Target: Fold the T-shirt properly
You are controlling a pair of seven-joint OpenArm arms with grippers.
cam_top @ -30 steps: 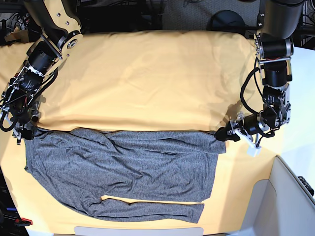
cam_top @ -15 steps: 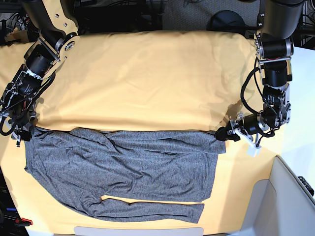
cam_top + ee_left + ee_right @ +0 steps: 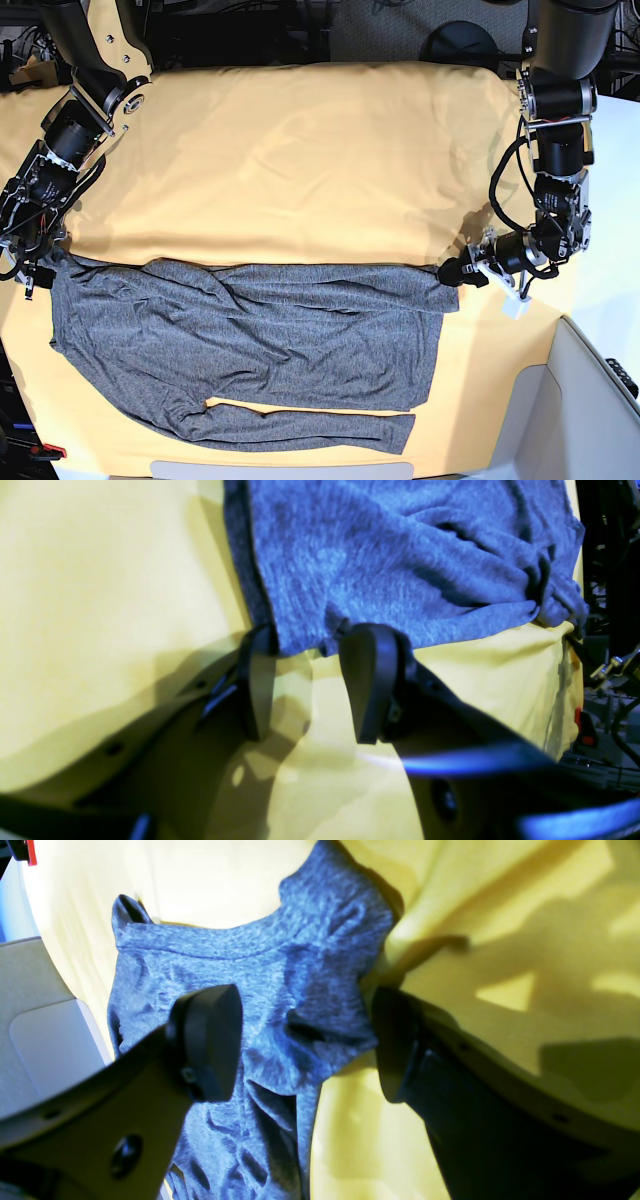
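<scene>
The dark-grey T-shirt (image 3: 250, 330) lies flat on the near half of the yellow cloth (image 3: 300, 150), with one long sleeve (image 3: 310, 427) stretched along its near edge. My left gripper (image 3: 452, 272) sits low at the shirt's far right corner. In the left wrist view the left gripper (image 3: 315, 640) is open, and the T-shirt (image 3: 400, 555) hem reaches just between the fingertips. My right gripper (image 3: 38, 272) is at the far left corner. There the right gripper (image 3: 300, 1005) stands wide open, with a bunched T-shirt (image 3: 250, 970) corner between its fingers, ungripped.
The yellow cloth covers the whole table and wrinkles near both grippers. A pale grey panel (image 3: 590, 400) stands beside the table's near right corner. Dark equipment and cables (image 3: 250, 30) run along the left edge.
The right arm has shifted slightly to the left in the base view, its gripper still at the shirt's corner. The left arm and the shirt have not moved.
</scene>
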